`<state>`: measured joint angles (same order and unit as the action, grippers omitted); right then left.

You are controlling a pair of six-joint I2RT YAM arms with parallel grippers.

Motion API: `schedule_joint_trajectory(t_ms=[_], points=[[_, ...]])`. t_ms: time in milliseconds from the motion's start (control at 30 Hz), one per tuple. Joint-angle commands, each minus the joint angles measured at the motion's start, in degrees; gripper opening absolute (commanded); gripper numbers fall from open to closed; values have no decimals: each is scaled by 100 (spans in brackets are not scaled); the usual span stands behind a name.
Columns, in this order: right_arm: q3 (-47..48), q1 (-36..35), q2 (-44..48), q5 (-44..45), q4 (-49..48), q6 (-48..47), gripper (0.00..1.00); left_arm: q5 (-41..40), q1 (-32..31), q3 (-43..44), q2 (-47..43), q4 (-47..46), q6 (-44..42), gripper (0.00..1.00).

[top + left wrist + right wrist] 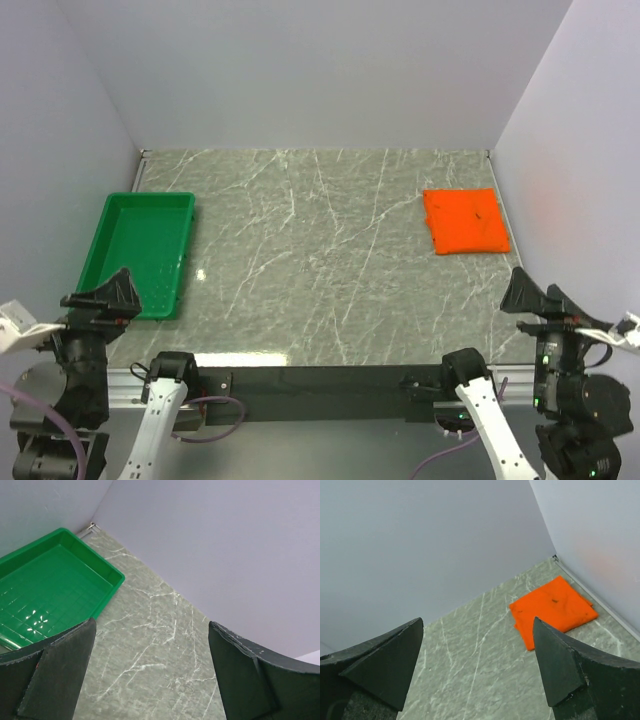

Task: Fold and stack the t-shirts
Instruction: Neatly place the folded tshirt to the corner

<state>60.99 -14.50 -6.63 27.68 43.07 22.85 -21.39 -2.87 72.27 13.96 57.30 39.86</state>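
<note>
The orange t-shirt (466,221) lies folded into a small flat rectangle at the back right of the marble table, near the right wall. It also shows in the right wrist view (553,609), far beyond the fingers. My right gripper (537,291) is open and empty at the near right edge, well short of the shirt. In its own view the right gripper (478,666) has its jaws wide apart over bare table. My left gripper (102,296) is open and empty at the near left edge. In its own view the left gripper (151,672) holds nothing.
A green plastic tray (112,216) stands empty at the left side of the table, just beyond my left gripper; it also shows in the left wrist view (107,567). White walls close the back and both sides. A metal rail (320,382) runs along the near edge.
</note>
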Motion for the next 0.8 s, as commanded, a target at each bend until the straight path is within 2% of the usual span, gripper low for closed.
schedule_joint_trajectory(t_ms=[0,167,500,767], points=[[-315,-35,442,-131,-149,-167,96,-94,-47,-178,-296,9,-197,99],[-474,-35,619,-316,-299,-281,96,-111,-47,-354,-534,88,-145,99],[-588,-44,338,-562,-519,-325,96,-129,-47,-494,-578,9,-13,99],[-808,-44,338,-615,-677,-343,96,-208,-47,-828,-684,-385,-101,99]])
